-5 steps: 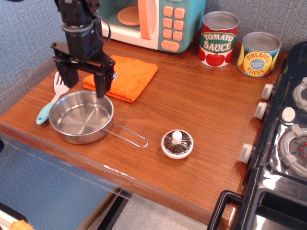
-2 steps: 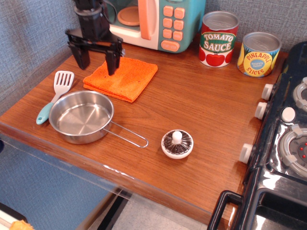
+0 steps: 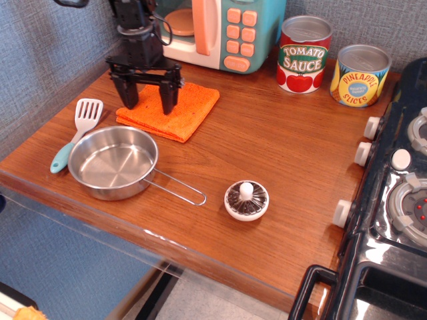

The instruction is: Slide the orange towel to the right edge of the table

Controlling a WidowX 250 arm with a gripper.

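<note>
Two black fingers [image 3: 148,105] of mine hang spread wide over the bright orange folded terry towel [image 3: 175,107], gripping nothing; whether their tips touch the cloth I cannot tell from this angle. That towel lies at the back left of the reddish-brown wood-grain counter [image 3: 287,153], just in front of the teal toy microwave [image 3: 213,30] and just behind the round steel pan with a wire handle [image 3: 114,162], far from the right edge where the black toy stove [image 3: 393,200] begins.

To do this step well, I judge I should come straight down and press flat on the cloth near its middle, firm enough that it drags with me rather than bunching. Then I should push rightward across the open wood. The path looks free behind the small white-rimmed round knobbed lid [image 3: 246,200], which sits nearer the front, but I would keep the towel away from the red tomato sauce can [image 3: 304,53] and the yellow pineapple slices can [image 3: 360,75] at the back. Light pressure risks the folds sliding apart.

As for containers, the pan is empty, showing only its shiny bottom. Both cans stand upright and closed. A white slotted spatula with a teal handle [image 3: 75,133] lies just left of the pan.
</note>
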